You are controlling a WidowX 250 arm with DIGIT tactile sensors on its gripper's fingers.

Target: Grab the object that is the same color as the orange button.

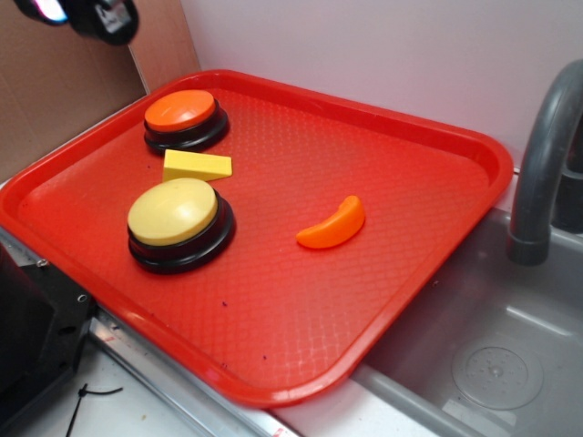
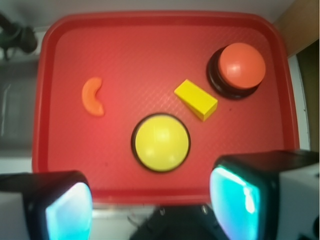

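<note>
Hand (image 2: 150,210): fingers (image 2: 67,210) spread wide apart, holding nothing, high above the tray's near edge in the wrist view.

Red tray (image 1: 437,228): raised rim all round, textured floor, four items inside.

Yellow button (image 2: 161,142): black base, nearest the hand, roughly central.

Orange crescent (image 2: 92,96): lying flat to the left, well apart from everything else, bare tray floor on every side.

Yellow wedge block (image 2: 196,99): between the two buttons, just beside each.

Orange button (image 2: 241,67): black base, far right corner, near the rim.

Grey sink (image 1: 492,364) with faucet (image 1: 547,155): beside the tray.
</note>
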